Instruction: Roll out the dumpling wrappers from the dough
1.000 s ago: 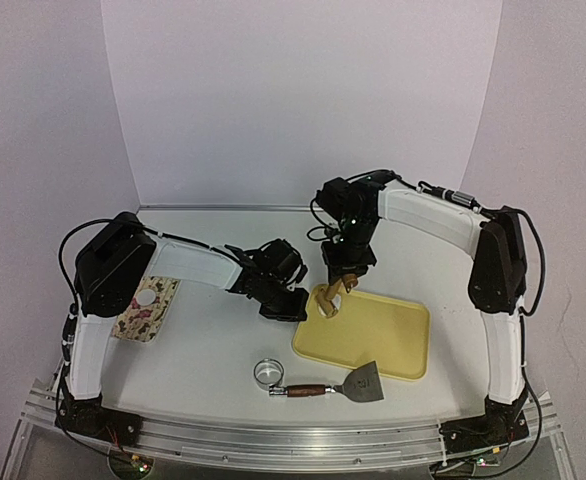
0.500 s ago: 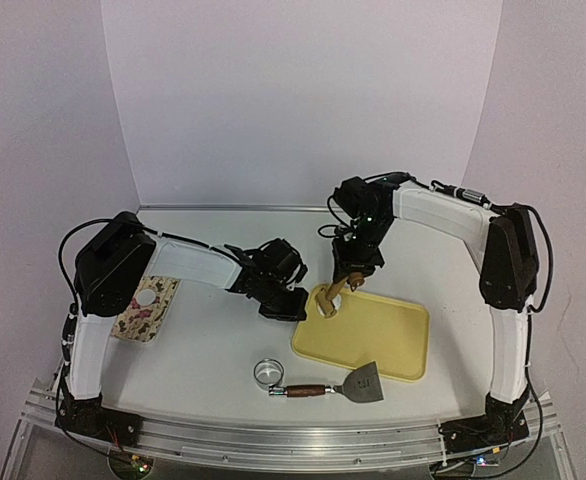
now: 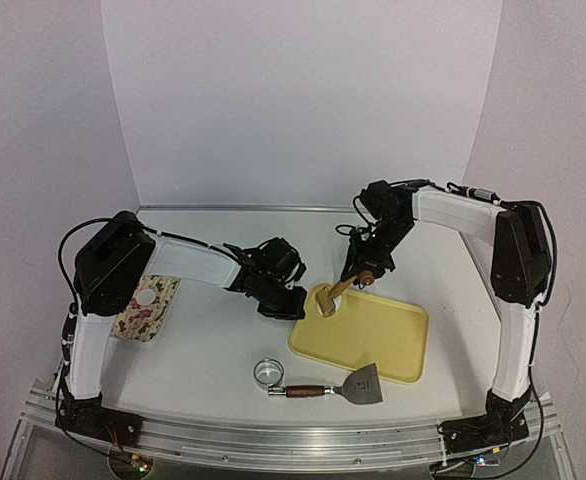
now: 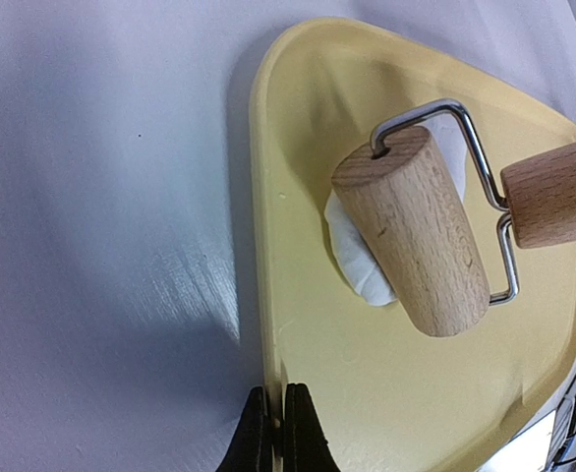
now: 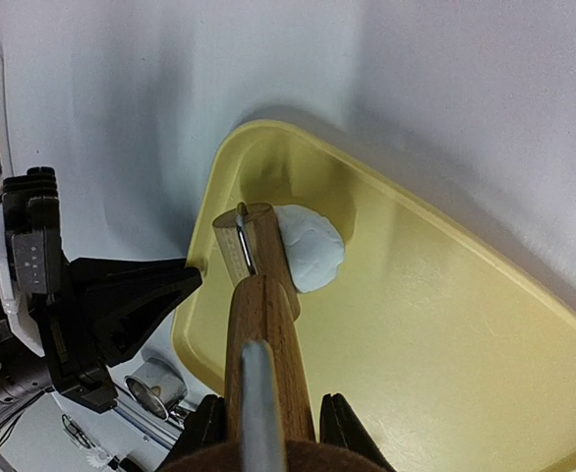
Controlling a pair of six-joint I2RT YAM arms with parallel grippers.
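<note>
The dough (image 4: 359, 258) is one small white lump, flattened only in part and not yet a thin round wrapper. It lies on the yellow tray (image 3: 378, 338), in the corner that points toward the left arm, a little in from the rim. It looks soft, light and a bit tacky, so it will likely spread under gentle pressure, tear or thin unevenly if pressed hard at one edge, and may cling to the wood. I would not pinch it at all. It is better worked from above, and lifted later only by sliding something flat under it. The wooden rolling pin (image 4: 414, 234) sits on top of the dough, its barrel covering most of the lump, with white showing on the side toward the tray's rim. The right gripper (image 5: 271, 425) has its fingers pinched on the pin's wooden handle, near the tray's far rim. The left gripper (image 4: 276, 438) is pressed together on the tray's rim near that same corner, apparently steadying the tray against the rolling push. Off the tray, the metal ring cutter (image 3: 267, 373) stands just beside its near edge, and the scraper (image 3: 360, 383) has its blade at that edge. A patterned card (image 3: 146, 307) lies well apart from the tray, beyond the left arm.
</note>
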